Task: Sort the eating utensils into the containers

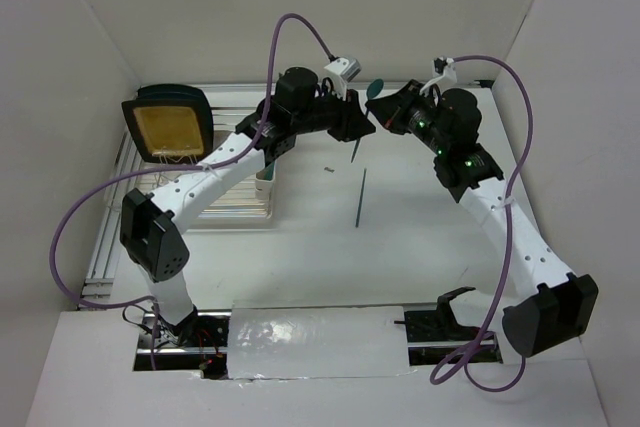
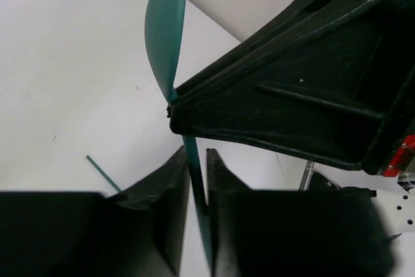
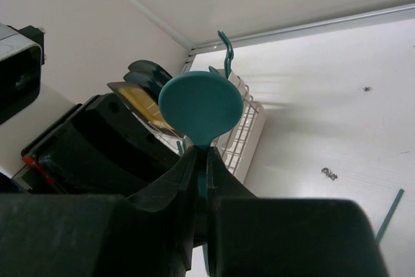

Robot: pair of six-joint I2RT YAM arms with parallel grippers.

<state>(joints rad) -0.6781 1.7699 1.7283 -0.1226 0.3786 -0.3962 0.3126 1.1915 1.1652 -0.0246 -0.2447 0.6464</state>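
Observation:
A teal spoon (image 1: 375,88) is held upright between both arms above the back of the table. My right gripper (image 1: 383,113) is shut on its neck just under the round bowl (image 3: 201,108). My left gripper (image 1: 355,129) is closed around the handle (image 2: 198,186) lower down; the handle's end sticks out below it. A second teal utensil (image 1: 361,197) lies flat on the table. The cream containers (image 1: 265,185) sit mostly hidden under my left arm. In the right wrist view a teal fork (image 3: 224,53) stands in them.
A clear dish rack tray (image 1: 215,209) lies at the left with dark plates and a yellow one (image 1: 167,124) standing in it. A small dark speck (image 1: 328,168) lies on the table. White walls close in the back and sides.

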